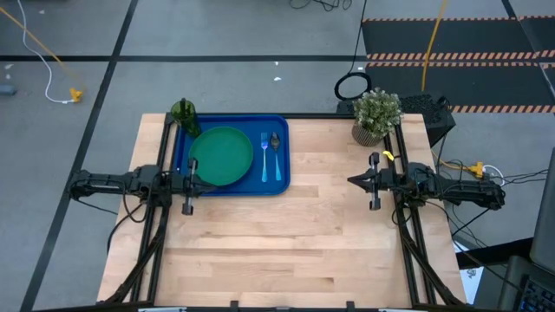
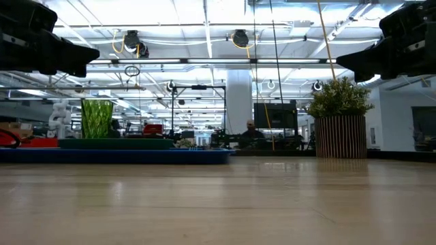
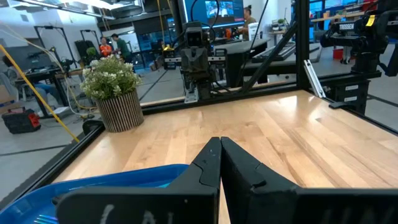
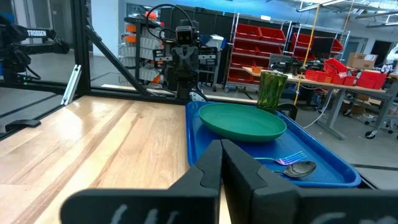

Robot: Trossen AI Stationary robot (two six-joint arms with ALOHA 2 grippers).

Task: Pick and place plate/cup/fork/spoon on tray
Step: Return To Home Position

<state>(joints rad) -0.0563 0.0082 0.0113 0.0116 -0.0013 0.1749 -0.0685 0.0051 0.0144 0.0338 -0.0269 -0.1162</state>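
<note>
Clearly, the only legible writing was the word TROSSEN on an arm, readable in both wrist views; nothing on the dishes carried a label. There was one tray [image 1: 282, 184], blue, lying at the table's [image 1: 295, 251] far left part. On it lay one green plate [image 1: 221, 157], one fork [image 1: 264, 156] and one spoon [image 1: 275, 152], the two utensils side by side just right of the plate, fork nearer it. One dark-green cup [image 1: 185, 115] stood upright at the tray's far left corner. One potted plant [image 1: 376, 113] stood at the far right corner of the table. The left gripper [image 1: 214, 185] hovered at the tray's near left edge, fingers pressed together on nothing. The right gripper [image 1: 350, 180] hovered over bare wood, well apart from the tray, fingers likewise together and empty.
</note>
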